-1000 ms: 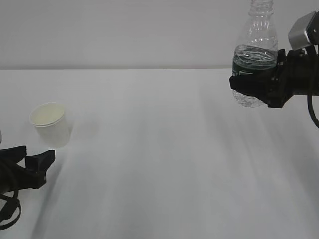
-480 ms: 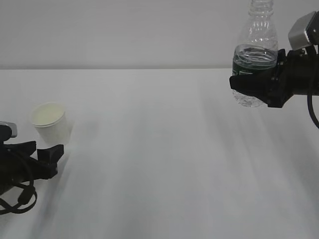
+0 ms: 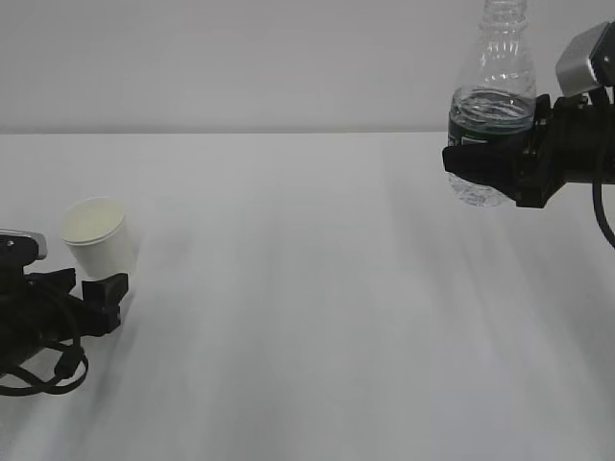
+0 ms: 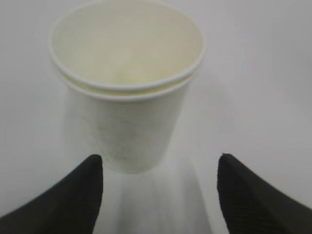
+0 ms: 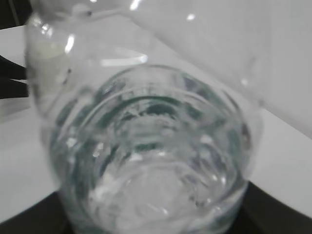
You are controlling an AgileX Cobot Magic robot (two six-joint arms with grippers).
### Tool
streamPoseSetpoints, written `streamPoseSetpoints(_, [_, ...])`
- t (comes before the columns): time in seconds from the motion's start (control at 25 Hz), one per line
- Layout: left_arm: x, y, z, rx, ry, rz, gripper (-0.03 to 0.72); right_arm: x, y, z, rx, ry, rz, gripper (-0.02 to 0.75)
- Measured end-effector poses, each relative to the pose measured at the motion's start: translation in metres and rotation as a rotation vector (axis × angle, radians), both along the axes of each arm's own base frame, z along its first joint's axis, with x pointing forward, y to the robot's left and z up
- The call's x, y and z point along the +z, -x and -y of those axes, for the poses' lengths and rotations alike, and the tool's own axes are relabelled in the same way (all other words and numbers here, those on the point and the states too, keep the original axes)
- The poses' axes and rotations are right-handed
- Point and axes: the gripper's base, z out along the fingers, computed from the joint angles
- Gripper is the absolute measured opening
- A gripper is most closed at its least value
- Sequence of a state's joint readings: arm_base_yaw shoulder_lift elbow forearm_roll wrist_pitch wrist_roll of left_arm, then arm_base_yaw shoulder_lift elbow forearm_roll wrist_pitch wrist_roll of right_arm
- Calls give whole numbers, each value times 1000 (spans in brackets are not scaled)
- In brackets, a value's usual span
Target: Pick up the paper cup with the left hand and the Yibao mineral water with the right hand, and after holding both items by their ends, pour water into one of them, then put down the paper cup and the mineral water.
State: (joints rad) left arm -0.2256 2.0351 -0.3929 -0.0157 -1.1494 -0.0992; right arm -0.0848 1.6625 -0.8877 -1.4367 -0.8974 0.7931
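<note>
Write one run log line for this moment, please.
left hand: open, near paper cup | right hand: holds Yibao mineral water aloft

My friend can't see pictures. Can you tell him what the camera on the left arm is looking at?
A white paper cup stands upright and empty on a white table. The left gripper is open, its two black fingertips low on either side of the cup's base, not touching it.

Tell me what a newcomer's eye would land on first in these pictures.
Most striking is the Yibao mineral water held upright in the air at upper right, clamped around its lower body by the right hand. Next comes the paper cup, standing alone on the white table at far left. The left hand sits low right in front of it, jaws open, not touching.
</note>
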Motion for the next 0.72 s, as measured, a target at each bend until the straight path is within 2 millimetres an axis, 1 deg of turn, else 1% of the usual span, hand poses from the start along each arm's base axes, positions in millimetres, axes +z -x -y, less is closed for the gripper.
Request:
streamPoseSetpoints(0.2, [-5,-6,0,16,-13,-1,519,0,0,0,0,0,0,435])
streamPoseSetpoints(0.52, [-4,-12,-2,36,-26,19,519,0,0,0,0,0,0,435])
streamPoseSetpoints(0.72, [-1,-19,-1,44,-24,43,519,0,0,0,0,0,0,435])
